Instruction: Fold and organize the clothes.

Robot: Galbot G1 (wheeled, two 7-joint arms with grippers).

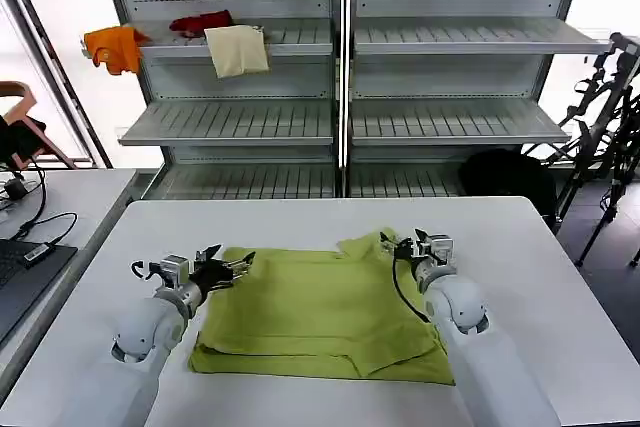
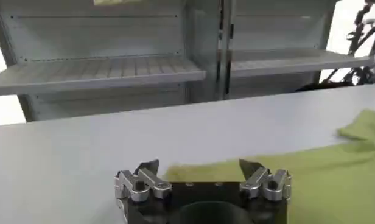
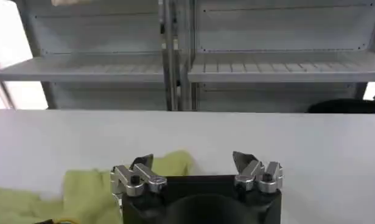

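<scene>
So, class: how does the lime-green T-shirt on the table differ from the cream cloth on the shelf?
The lime-green T-shirt lies flat on the white table; the cream cloth hangs over a shelf edge. The T-shirt looks far larger than the cream cloth. The T-shirt is bright green, the cloth pale. Both are soft fabric.

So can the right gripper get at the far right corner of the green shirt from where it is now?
Probably yes. The right gripper is open, sitting at that bunched corner of the T-shirt, and nothing lies between them on the table.
</scene>
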